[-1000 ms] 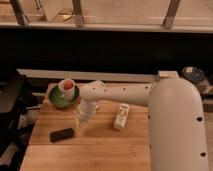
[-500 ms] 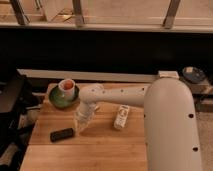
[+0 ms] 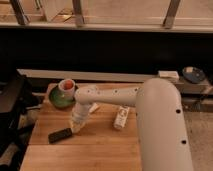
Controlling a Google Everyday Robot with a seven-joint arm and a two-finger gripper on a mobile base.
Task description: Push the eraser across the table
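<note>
The eraser [image 3: 60,135] lies flat on the wooden counter [image 3: 100,147], in its left part, slanted with its right end raised toward the gripper [image 3: 76,126]. Its left end is near the counter's left edge. The gripper points down just beside the eraser's right end; contact cannot be told, nor how wide it stands. The white arm [image 3: 150,115] reaches in from the right. A white oblong object lies to the right, well apart from the eraser. A green bowl [image 3: 60,99] holding a cup [image 3: 66,86] sits at the far left corner. Bare wood stretches right of the eraser and toward the near edge.
</note>
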